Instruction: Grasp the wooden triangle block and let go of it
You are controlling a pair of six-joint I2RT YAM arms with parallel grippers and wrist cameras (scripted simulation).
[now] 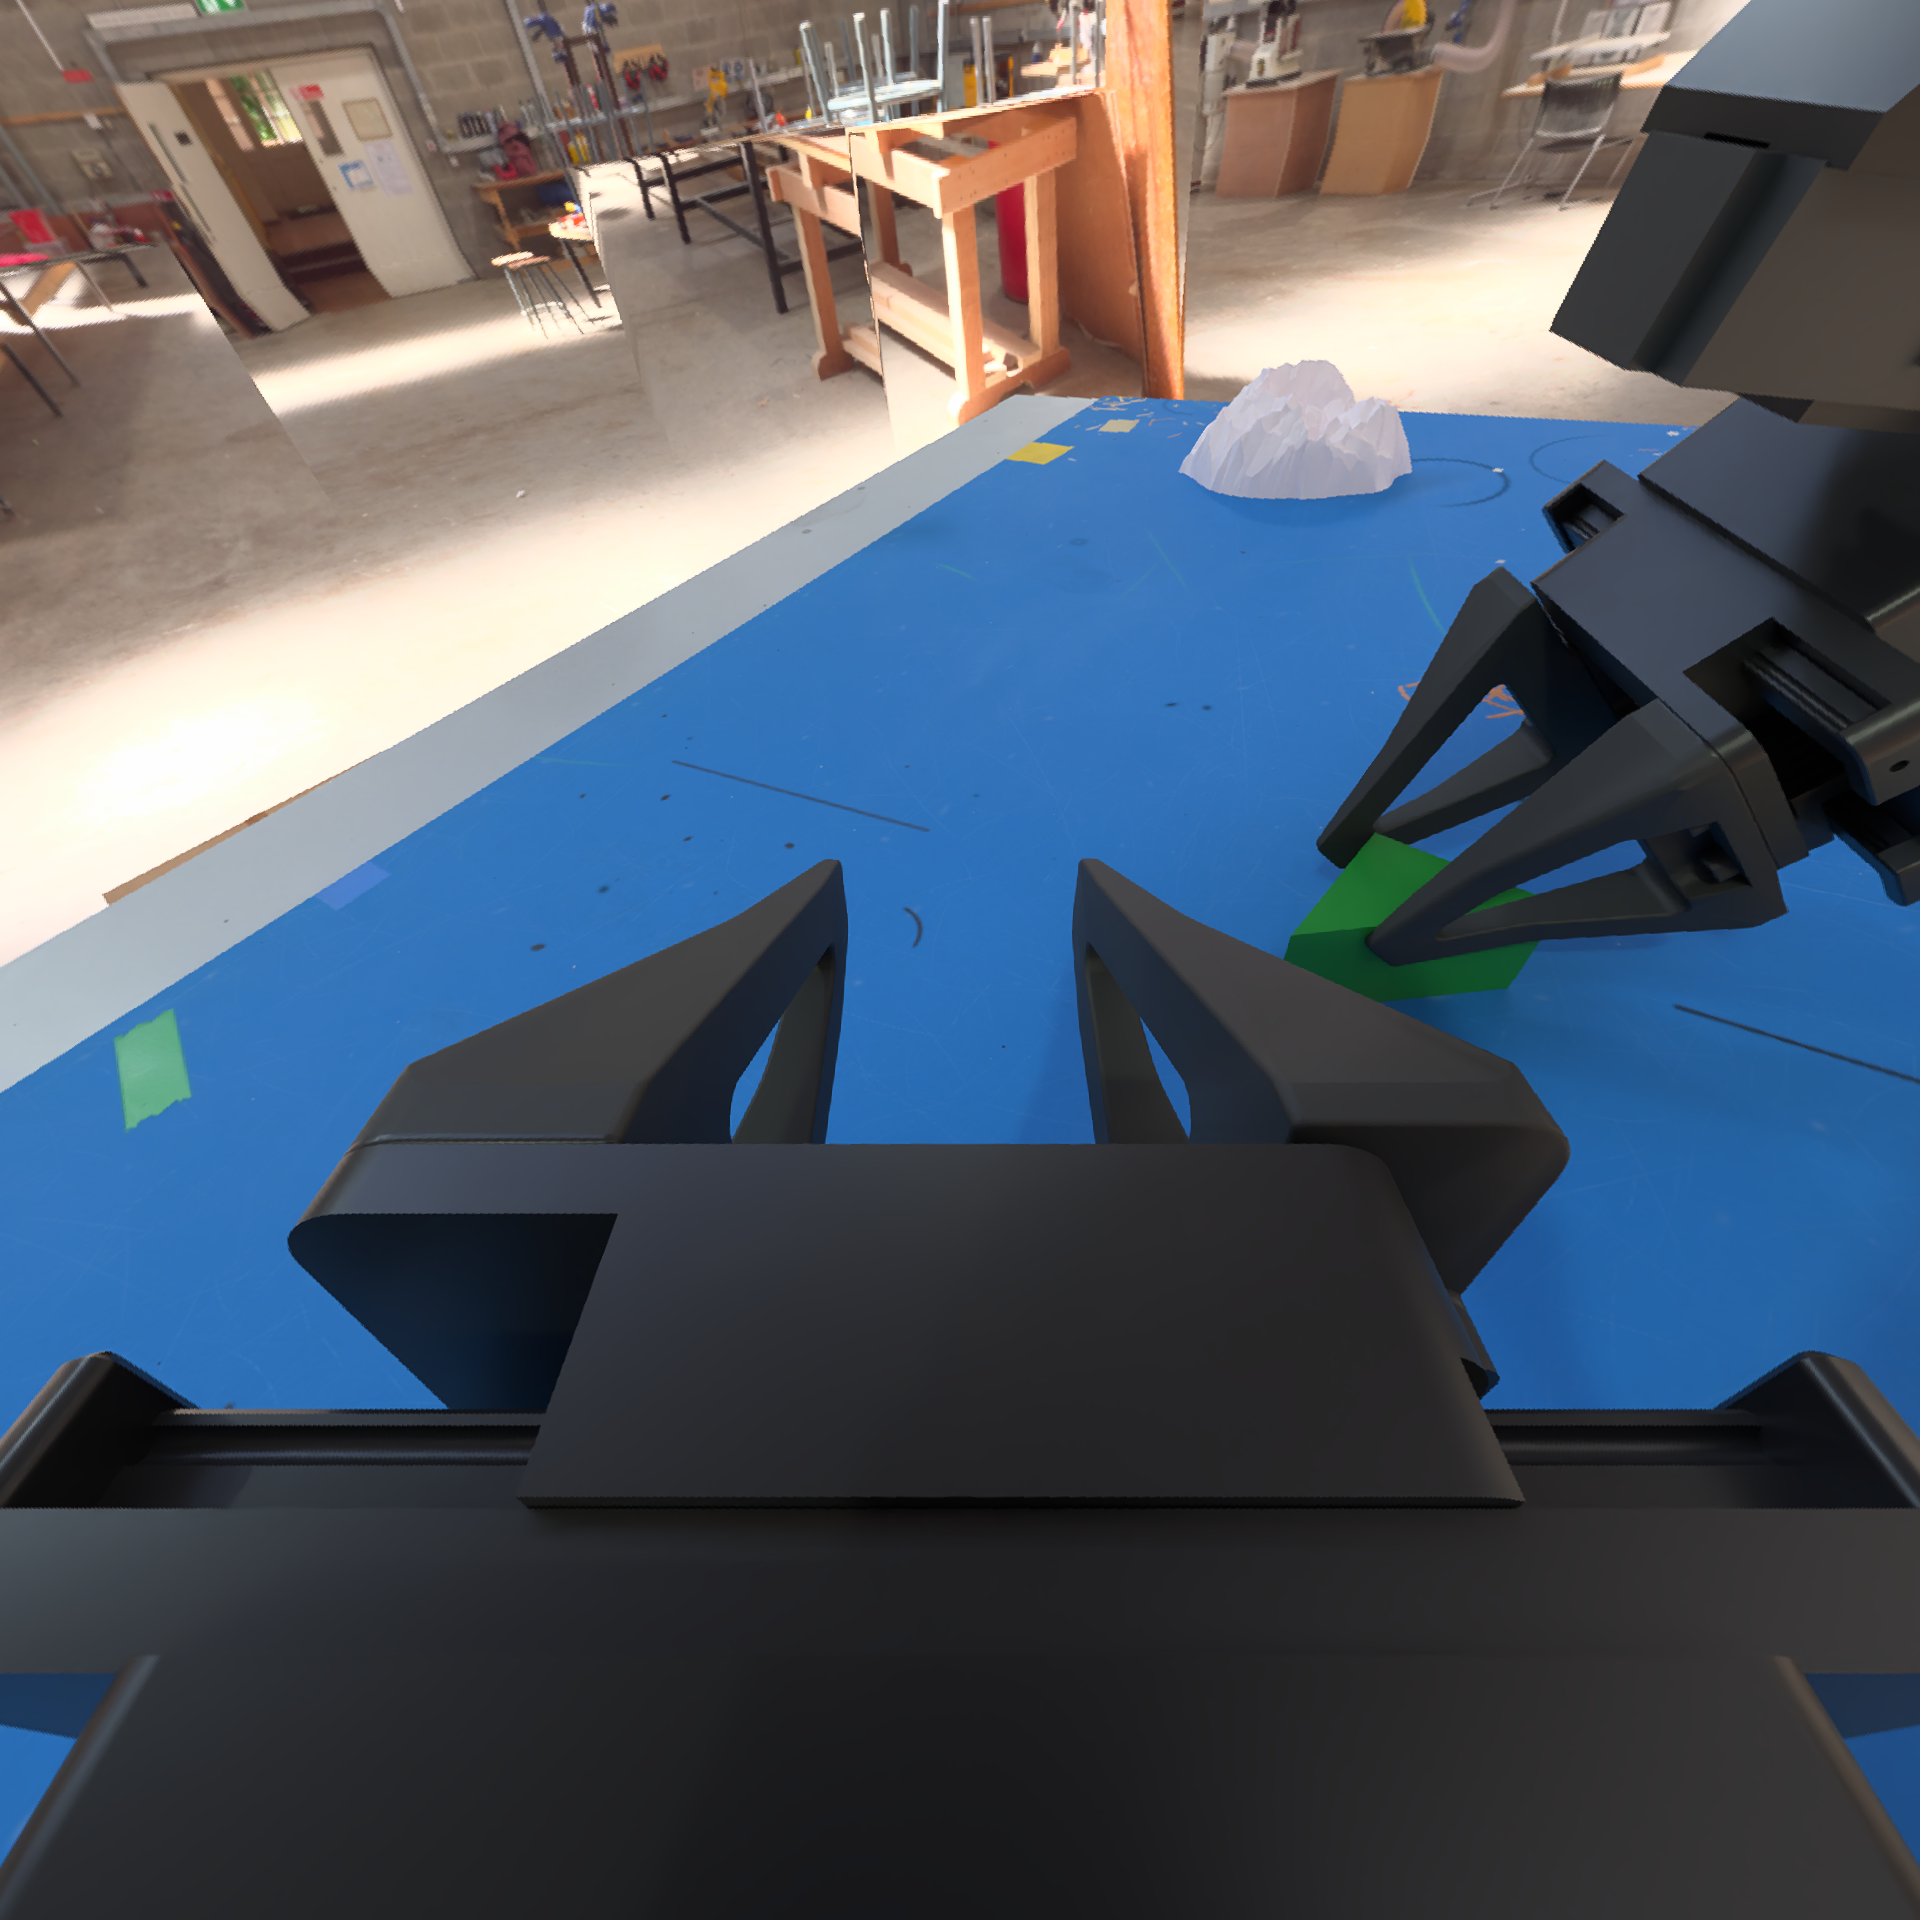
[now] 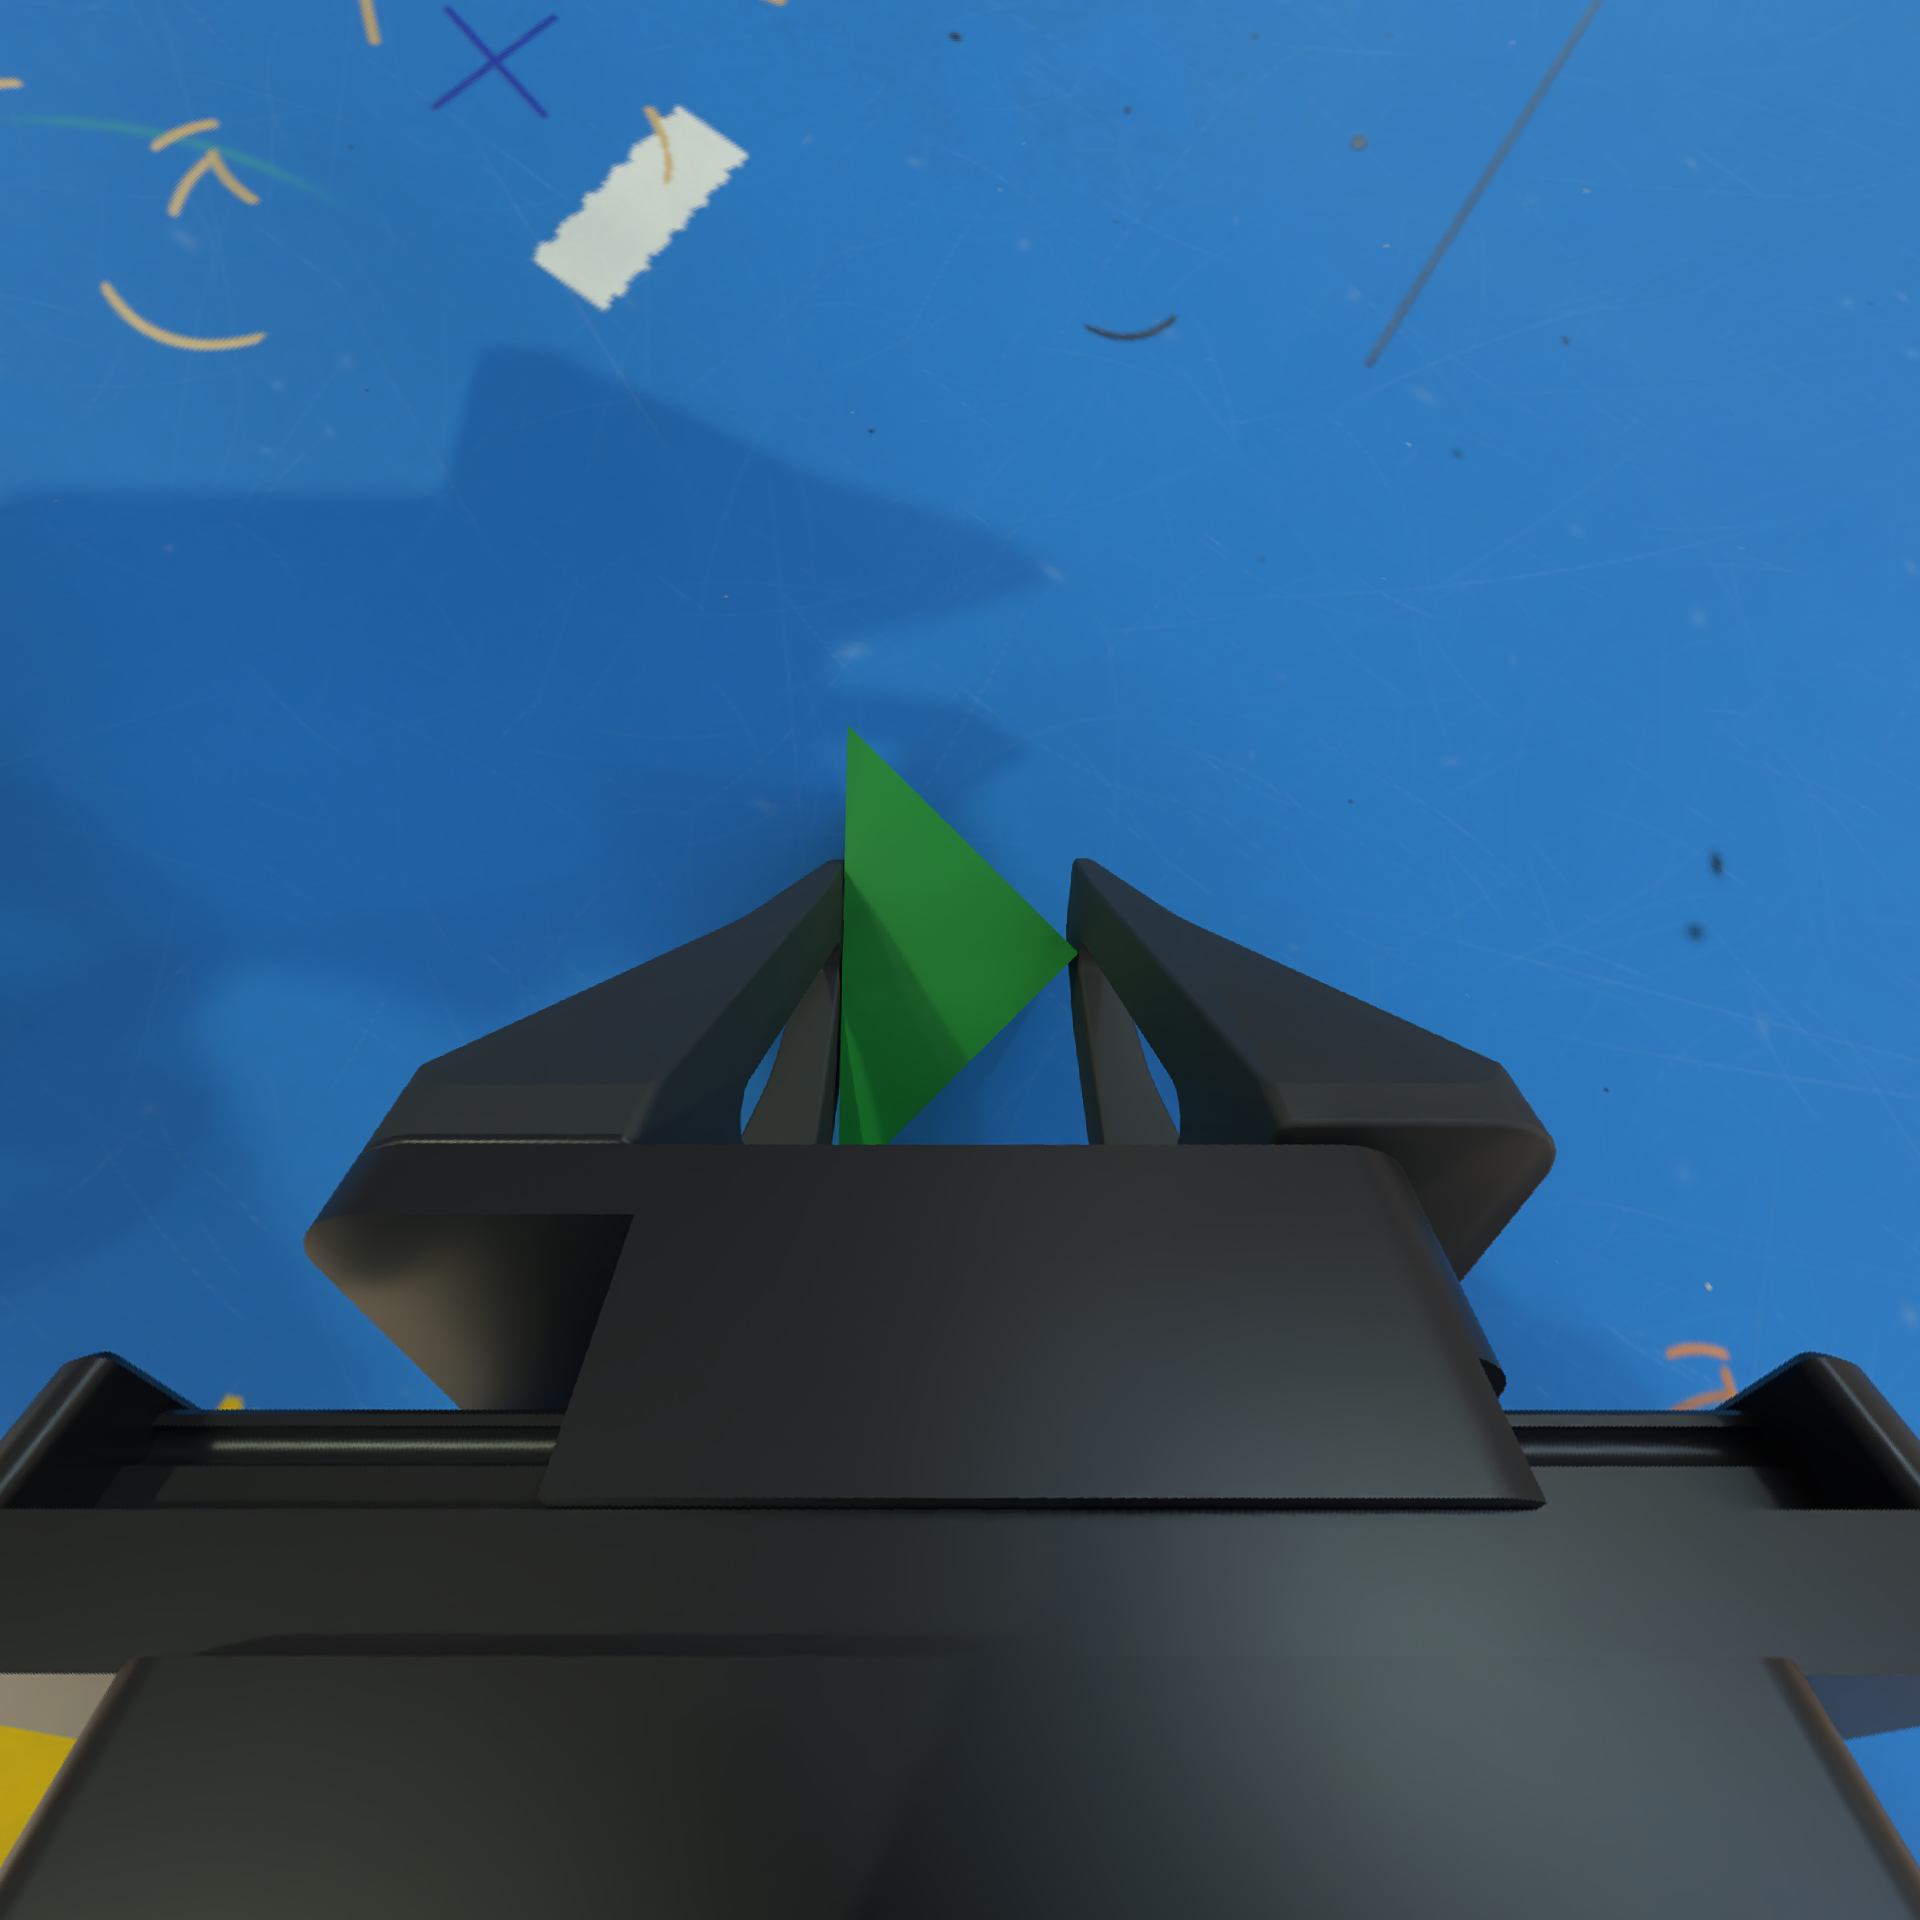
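The triangle block (image 2: 935, 966) is a green wedge that stands between the fingers of my right gripper (image 2: 956, 868). Its flat face lies against the left finger and its point touches the right finger, so the gripper is shut on it. In the left wrist view the block (image 1: 1455, 971) sits low at the blue table top (image 1: 935, 675), with the right gripper (image 1: 1359, 899) angled down over it from the right. My left gripper (image 1: 958, 873) is open and empty, a short way to the left of the block and just above the table.
A white crumpled lump (image 1: 1299, 436) lies near the table's far edge. The grey table edge (image 1: 520, 707) runs diagonally on the left, with floor and workbenches beyond it. Bits of tape (image 2: 639, 208) and pen marks lie flat on the surface.
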